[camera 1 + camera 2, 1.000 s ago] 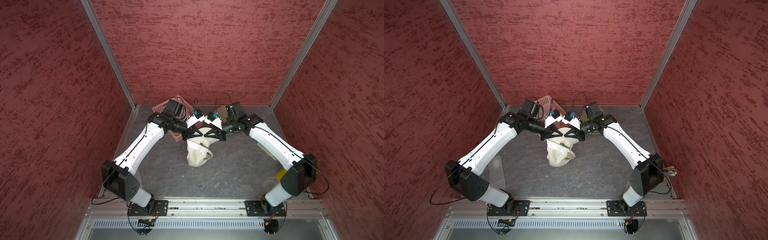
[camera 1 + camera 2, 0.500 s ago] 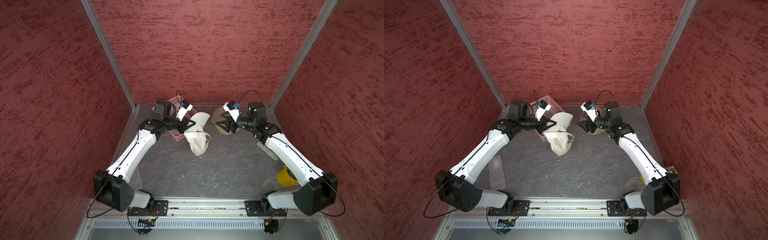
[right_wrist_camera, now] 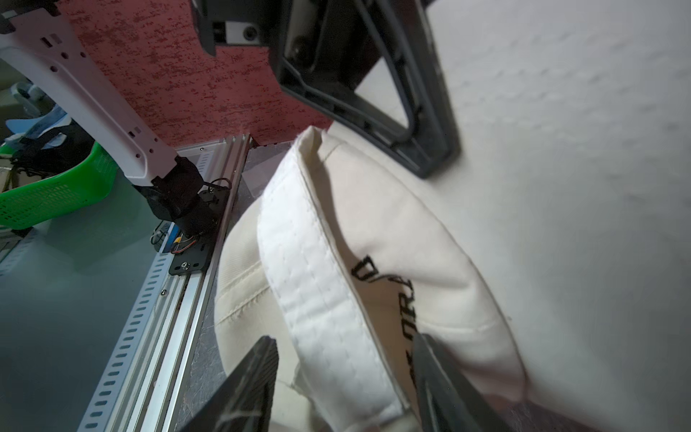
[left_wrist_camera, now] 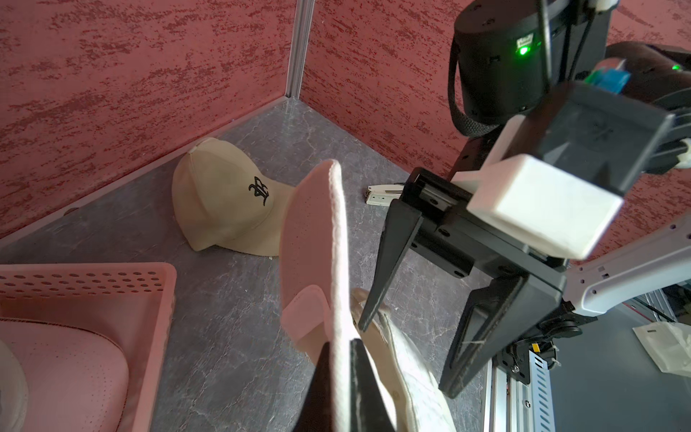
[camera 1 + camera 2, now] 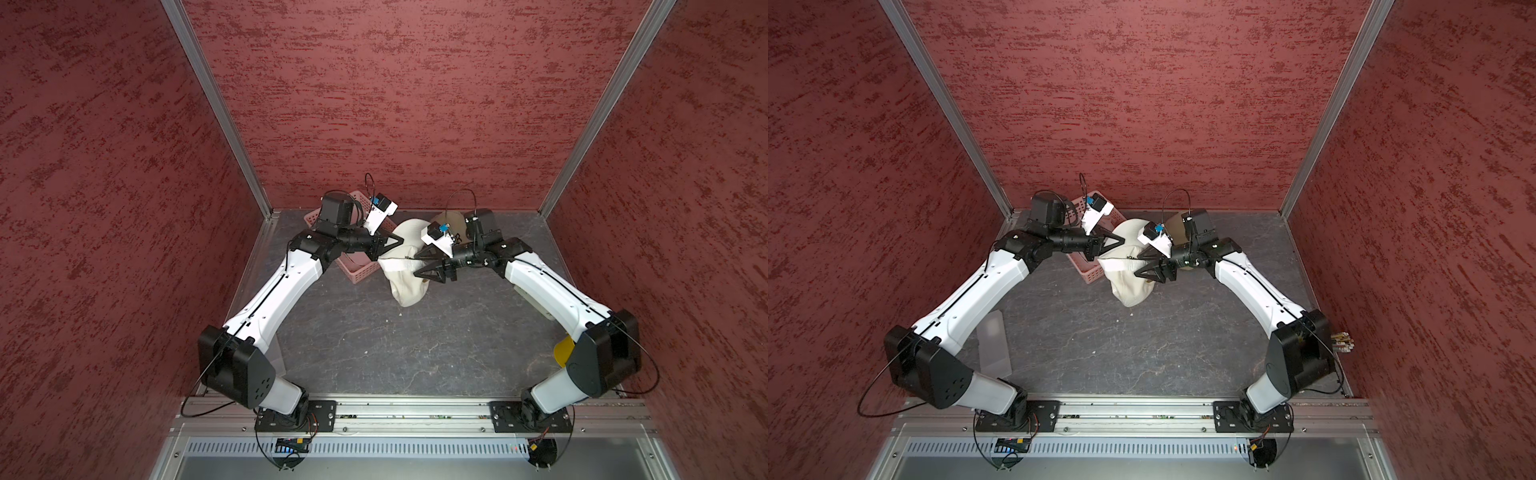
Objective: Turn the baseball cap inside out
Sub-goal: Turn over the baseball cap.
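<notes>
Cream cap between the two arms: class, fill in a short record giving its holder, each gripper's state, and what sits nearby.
Item: cream cap
Held by: left gripper, shut on its brim
Other arm: right gripper, open, jaws astride the cap's white inner band
Nearby: pink basket; tan cap by the back wall

**Raised cream baseball cap point(image 5: 409, 286) at rear of surface point(image 5: 395, 345)**

The cap hangs crumpled, just beside the pink basket point(image 5: 361, 272). The left pincer point(image 5: 401, 241), jaws together, grips its upper part. The right pincer point(image 5: 422, 266), jaws spread, sits at its white band.
</notes>
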You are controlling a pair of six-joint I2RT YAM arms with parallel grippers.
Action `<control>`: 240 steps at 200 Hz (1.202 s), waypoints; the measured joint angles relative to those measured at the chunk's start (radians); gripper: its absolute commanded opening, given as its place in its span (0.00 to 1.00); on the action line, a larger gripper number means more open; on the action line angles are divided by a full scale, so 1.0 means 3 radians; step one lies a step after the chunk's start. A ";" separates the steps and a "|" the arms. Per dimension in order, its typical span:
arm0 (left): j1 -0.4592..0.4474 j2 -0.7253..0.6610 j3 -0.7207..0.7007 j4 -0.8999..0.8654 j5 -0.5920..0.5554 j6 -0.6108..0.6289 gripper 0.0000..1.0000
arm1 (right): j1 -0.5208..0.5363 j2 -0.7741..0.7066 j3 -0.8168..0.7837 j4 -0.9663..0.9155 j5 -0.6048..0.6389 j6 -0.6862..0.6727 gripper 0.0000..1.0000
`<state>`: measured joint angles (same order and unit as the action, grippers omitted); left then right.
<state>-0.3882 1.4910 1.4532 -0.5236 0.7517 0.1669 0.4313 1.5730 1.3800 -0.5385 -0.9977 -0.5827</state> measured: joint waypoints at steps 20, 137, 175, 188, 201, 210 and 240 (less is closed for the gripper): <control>-0.0017 0.0006 0.0046 -0.0010 0.0023 0.0019 0.00 | 0.0038 0.0065 0.0140 -0.0098 -0.0067 -0.0123 0.52; 0.0310 0.0453 0.0319 0.0296 -0.0857 -0.1854 0.00 | 0.0420 -0.0614 -0.0587 0.1066 0.1624 0.0507 0.08; 0.0407 0.0512 0.0186 0.0654 -0.1024 -0.3058 0.00 | 0.1302 -0.0544 -0.1269 0.2590 0.3566 0.0313 0.09; 0.0429 0.0540 0.0149 0.0763 -0.1122 -0.3365 0.00 | 0.1575 -0.0200 -0.1479 0.3372 0.4191 0.0093 0.12; 0.0436 0.0548 0.0075 0.0879 -0.1230 -0.3618 0.00 | 0.1802 0.0253 -0.1550 0.4040 0.4711 -0.0161 0.15; 0.0432 0.0547 0.0018 0.0958 -0.1291 -0.3745 0.00 | 0.1928 0.0544 -0.1545 0.4438 0.4996 -0.0322 0.21; 0.0398 0.0506 -0.0231 0.1254 -0.1349 -0.3993 0.00 | 0.2237 0.1193 -0.1383 0.5156 0.5673 -0.0607 0.27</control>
<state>-0.2687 1.6428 1.3838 -0.1474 0.3470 -1.0309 1.1023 1.9308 0.9649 1.0084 0.7040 -0.7647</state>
